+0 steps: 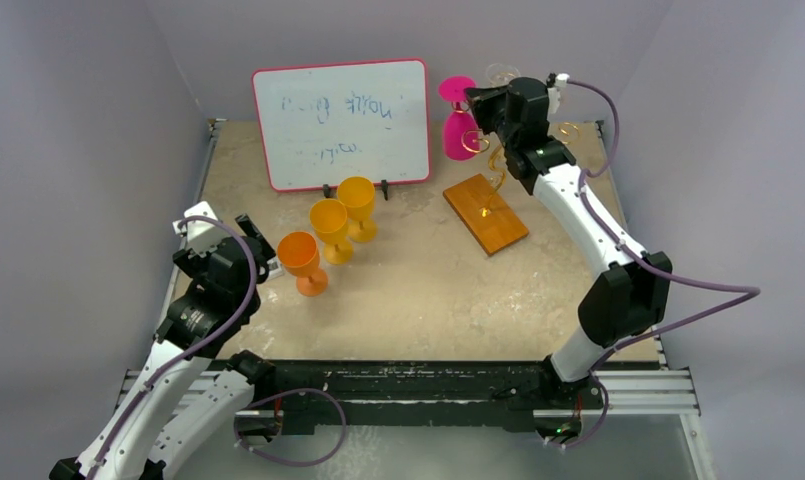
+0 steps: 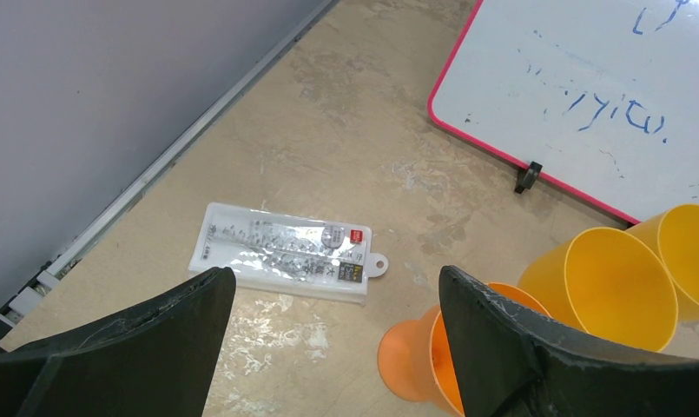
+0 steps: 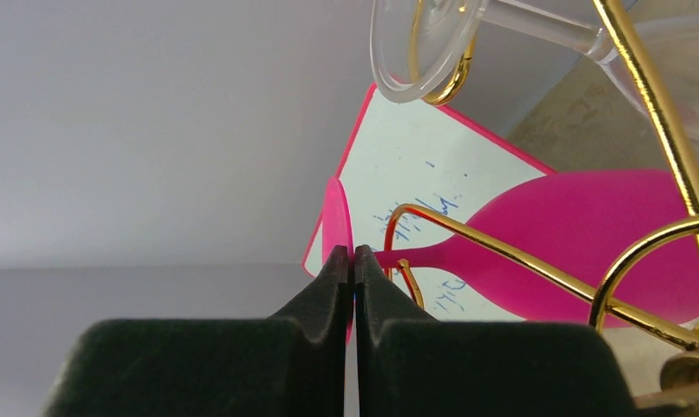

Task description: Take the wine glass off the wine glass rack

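The table [image 2: 346,113] is mottled beige, stone-like and mostly matt. At its one o'clock the wine glass rack [image 1: 486,215] is polished gold metal wire on a glossy wooden base. The pink wine glass [image 3: 589,234] looks like smooth, opaque plastic; the clear glass [image 3: 424,52] is transparent and glossy.

Right pincer [image 3: 354,261] closed on pink wine glass [image 3: 589,234] foot, gold wine glass rack [image 3: 662,126] beside, clear glass [image 3: 428,39] above

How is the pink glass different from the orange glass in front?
The pink glass hangs upside down on the gold rack; the orange glass stands upright on the table. The right jaws pinch the pink glass's foot; no jaws hold the orange glass. Both have a bowl, stem and foot.
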Available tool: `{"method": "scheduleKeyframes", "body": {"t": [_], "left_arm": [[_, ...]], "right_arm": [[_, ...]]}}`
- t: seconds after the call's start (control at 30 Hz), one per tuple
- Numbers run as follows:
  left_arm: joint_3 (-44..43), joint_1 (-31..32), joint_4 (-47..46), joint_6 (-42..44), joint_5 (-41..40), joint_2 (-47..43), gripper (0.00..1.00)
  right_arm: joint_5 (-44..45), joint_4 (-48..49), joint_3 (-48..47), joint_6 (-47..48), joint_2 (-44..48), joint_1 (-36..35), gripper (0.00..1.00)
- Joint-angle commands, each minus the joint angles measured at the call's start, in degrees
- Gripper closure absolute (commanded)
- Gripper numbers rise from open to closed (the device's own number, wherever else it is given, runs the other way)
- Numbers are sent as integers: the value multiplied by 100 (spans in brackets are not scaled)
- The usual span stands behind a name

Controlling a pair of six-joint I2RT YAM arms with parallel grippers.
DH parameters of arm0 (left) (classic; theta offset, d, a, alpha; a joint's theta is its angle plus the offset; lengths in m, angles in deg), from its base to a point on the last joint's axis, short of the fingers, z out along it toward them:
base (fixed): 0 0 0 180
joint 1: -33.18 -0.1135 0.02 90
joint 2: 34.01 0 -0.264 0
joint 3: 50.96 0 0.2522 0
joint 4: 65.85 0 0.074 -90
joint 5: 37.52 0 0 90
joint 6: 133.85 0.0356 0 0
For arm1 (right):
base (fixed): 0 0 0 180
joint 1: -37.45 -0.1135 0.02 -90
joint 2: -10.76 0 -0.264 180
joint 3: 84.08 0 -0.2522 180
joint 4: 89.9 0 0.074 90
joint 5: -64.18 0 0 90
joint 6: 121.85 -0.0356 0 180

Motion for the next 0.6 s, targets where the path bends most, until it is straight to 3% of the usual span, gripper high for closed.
{"method": "scheduleKeyframes", "body": {"t": [0.0, 0.57], "left_arm": [[-3, -35, -163, 21, -12, 19, 13], [1, -35, -174, 33, 3, 11, 13]], "right_arm": [[565, 180, -13, -350, 380, -27, 100], [709, 224, 359, -487, 729, -71, 100]]}}
